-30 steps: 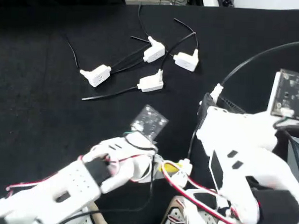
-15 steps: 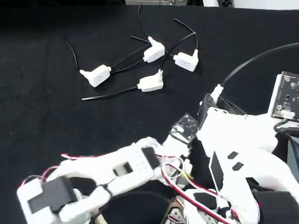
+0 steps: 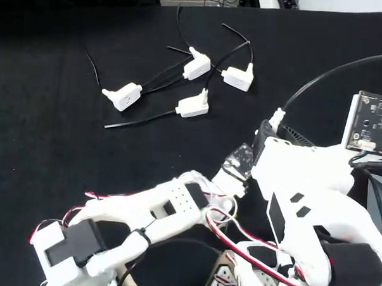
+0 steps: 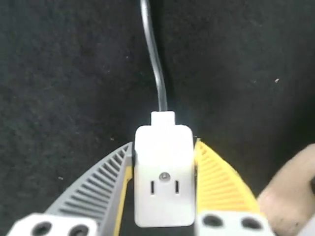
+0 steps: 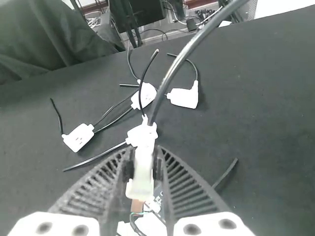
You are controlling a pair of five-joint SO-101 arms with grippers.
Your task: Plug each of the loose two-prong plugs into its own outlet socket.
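My left gripper (image 4: 164,145) is shut on a white outlet socket (image 4: 163,182), slots facing the camera, its black cord (image 4: 156,73) running away over the black cloth. In the high view the left arm (image 3: 169,208) lies low across the front, its wrist tucked against the right arm (image 3: 309,186). My right gripper (image 5: 144,151) is shut on a white plug (image 5: 141,173) whose thick black cable (image 5: 187,54) arcs up and away; the high view shows this plug (image 3: 278,114) and cable (image 3: 327,73). Several white plugs already in sockets, with short cords, lie beyond, such as one (image 3: 194,105) nearest the grippers.
More plugs already in sockets sit at the far centre of the table: one at the left (image 3: 124,96), two at the back (image 3: 196,67) (image 3: 238,77). Their thin black cords cross each other. Dark equipment (image 5: 138,12) stands beyond the table's far edge.
The left arm has swung to the right, bringing its wrist from the front centre up against the right arm. The right arm and the joined plugs and sockets have kept still.
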